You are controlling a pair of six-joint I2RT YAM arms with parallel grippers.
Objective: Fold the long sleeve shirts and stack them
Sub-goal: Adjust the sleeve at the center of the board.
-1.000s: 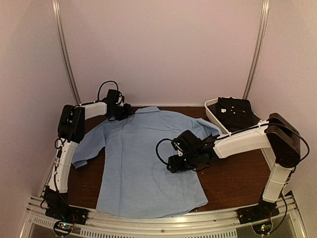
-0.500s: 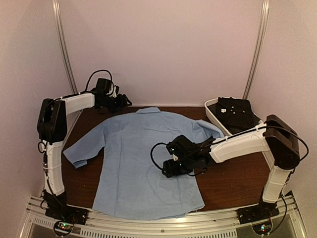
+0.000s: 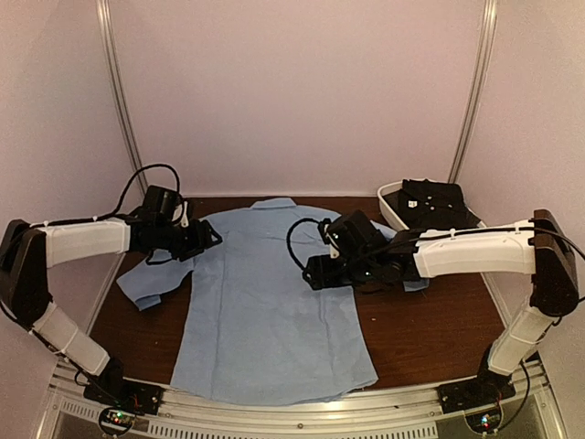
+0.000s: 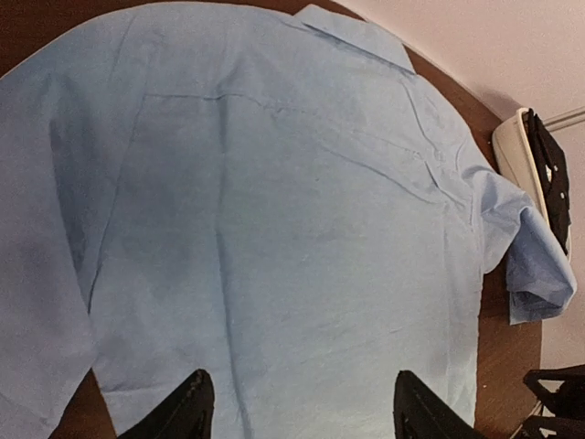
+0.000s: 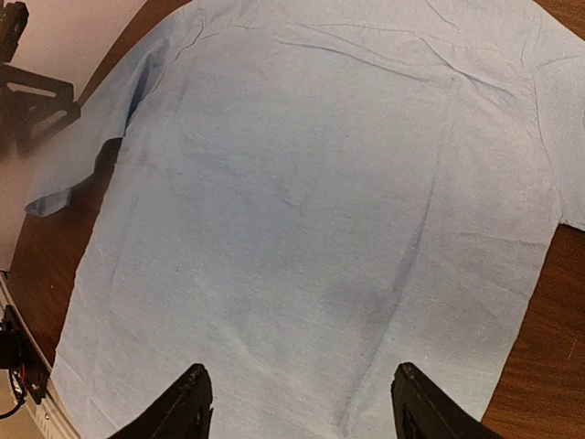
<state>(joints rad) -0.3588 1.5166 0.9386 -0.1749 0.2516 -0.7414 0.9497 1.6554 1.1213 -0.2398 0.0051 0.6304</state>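
White arm shells (image 3: 87, 240), black joints (image 3: 23, 267), cables (image 3: 289, 240), left claw (image 3: 213, 238), right claw (image 3: 313, 273).

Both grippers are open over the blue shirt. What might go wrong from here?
1. The right sleeve lies bunched beside the tub; a fold may trap it crumpled or snag the rim.
2. The shirt lies flat under the left gripper and right gripper, so a pinch may slip or miss cloth.
3. Its hem reaches the table's near edge; a tug could slide it off.
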